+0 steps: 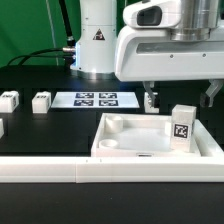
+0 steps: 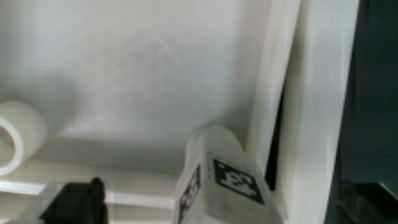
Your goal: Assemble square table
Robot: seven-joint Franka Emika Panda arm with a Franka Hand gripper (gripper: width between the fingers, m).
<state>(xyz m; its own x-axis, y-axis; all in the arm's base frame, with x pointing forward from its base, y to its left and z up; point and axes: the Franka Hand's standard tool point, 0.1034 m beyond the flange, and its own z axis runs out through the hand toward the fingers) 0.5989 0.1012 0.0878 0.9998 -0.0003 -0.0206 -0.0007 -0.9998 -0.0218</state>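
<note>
The white square table slab lies with its raised rim and rounded corner pockets facing up. A short white leg block with a black-and-white tag stands upright in its corner on the exterior view's right. My gripper hangs just above this leg, open, with one dark finger on each side of it. In the wrist view the leg stands by the slab's rim, between my gripper's spread fingers, and neither finger touches it.
Two loose leg blocks lie at the exterior view's left, a third at the left edge. The marker board lies behind the slab. A long white border rail runs along the front. The robot base stands at the back.
</note>
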